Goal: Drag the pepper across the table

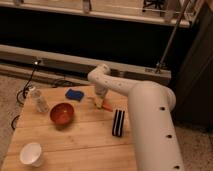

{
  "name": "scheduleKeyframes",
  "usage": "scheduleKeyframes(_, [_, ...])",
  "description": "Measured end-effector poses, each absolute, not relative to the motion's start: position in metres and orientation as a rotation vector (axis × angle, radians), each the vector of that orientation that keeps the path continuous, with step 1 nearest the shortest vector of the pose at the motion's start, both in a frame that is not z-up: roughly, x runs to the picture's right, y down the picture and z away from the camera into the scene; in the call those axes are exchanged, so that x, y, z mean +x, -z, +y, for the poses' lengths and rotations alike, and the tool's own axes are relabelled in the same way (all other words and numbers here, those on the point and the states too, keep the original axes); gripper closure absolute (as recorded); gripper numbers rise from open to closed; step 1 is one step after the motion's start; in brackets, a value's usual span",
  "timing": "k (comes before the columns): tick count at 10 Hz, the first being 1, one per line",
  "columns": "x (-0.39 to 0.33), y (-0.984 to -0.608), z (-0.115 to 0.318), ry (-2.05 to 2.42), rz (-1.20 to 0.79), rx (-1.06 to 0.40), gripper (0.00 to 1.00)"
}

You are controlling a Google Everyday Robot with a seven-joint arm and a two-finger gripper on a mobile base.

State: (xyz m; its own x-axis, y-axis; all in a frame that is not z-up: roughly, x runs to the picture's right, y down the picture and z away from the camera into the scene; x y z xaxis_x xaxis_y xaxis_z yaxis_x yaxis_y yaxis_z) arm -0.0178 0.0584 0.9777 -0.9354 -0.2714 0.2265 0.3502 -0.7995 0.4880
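You are in the drag step itself. The gripper points down at the far middle of the table, with its 2 fingers drawn narrow. The pepper lies right at the tips, and its orange end shows just to the right of them. I judge the fingers to be pinched on the pepper, though the contact itself is hidden by the wrist.

The pepper lies between the blue sponge behind it on the left and the black-and-white striped block in front on the right. It is near both and touching neither.

For the next move, hold the fingers low so the pepper slides on the boards instead of lifting, and pull in 1 steady line. The open stretch of planks toward the near edge looks like the cleanest path. A pull to the right risks nudging the striped block, and a pull to the left runs toward the red bowl.

There are 3 containers on the left side:
- **Red bowl:** it sits upright, and you can see nothing inside it.
- **White cup:** it stands at the near left corner, and its inside looks bare too.
- **Small clear bottle:** it stands at the left edge, just beside the bowl, and I cannot tell what it holds.
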Motion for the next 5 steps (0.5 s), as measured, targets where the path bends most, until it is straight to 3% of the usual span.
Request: scheduleKeyframes(5, [-0.0089, -0.979, 0.047, 2.7, -0.743, -0.248, 0.85])
